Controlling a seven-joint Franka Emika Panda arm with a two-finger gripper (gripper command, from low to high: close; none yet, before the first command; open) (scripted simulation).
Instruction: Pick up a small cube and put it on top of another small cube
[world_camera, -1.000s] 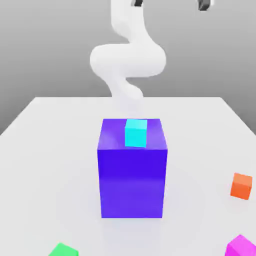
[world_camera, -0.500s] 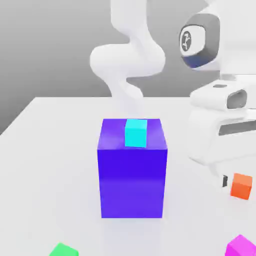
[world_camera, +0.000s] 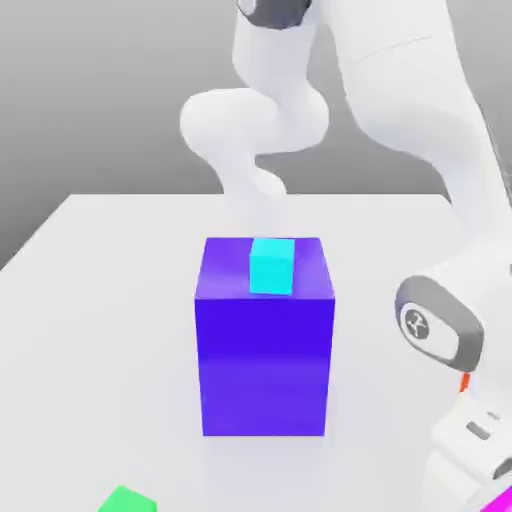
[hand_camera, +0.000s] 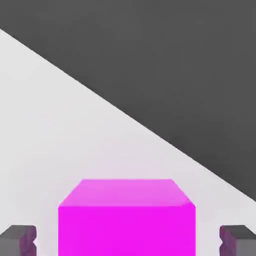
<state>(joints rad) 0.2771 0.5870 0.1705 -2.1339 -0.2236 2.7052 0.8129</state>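
Here, the gripper hangs low at the bench's near corner on the exterior view's right, jaws spread wide with a magenta cube between them, a gap on each side. Open white surface stretches beyond to the bench's far edge. One tall blue block stands mid-bench, one small cyan cube on top. One green cube sits at the near edge. The magenta cube is plain, flat-coloured and square-edged.

Magenta cube between open claw fingertips
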